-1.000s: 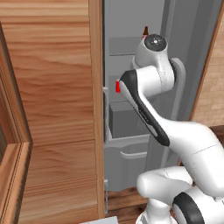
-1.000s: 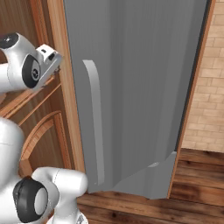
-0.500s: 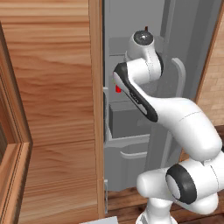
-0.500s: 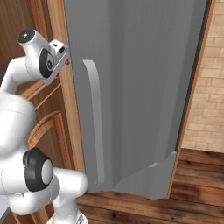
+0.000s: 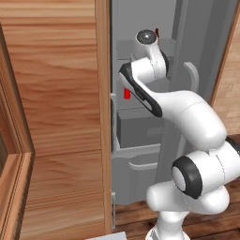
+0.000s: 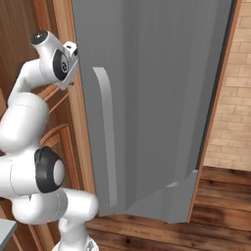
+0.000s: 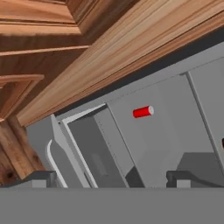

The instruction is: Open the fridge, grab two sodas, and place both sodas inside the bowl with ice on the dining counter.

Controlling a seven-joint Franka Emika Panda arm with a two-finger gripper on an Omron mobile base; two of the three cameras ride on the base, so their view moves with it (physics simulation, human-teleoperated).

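Observation:
The fridge (image 5: 140, 56) stands open, its grey door (image 6: 162, 98) swung out with the long bar handle (image 6: 105, 142) facing the right base camera. A small red soda can (image 5: 126, 93) sits on a grey inner shelf, and it lies sideways in the rolled hand view as the red can (image 7: 143, 112). The dark soda bottle (image 5: 157, 32) peeks out beside my wrist on a higher shelf. My gripper (image 7: 111, 180) is open and empty, pointing into the fridge well short of the can. The bowl, ice and dining counter are out of view.
Tall wooden cabinet panels (image 5: 56, 117) flank the fridge on the left. A grey drawer (image 5: 140, 129) juts out below the can's shelf. A brick wall (image 6: 230, 98) and wooden floor (image 6: 215, 206) lie beyond the open door.
The arm has stretched up and forward, carrying the hand from beside the door towards the fridge opening. The jaws have stayed open; can and bottle have not moved.

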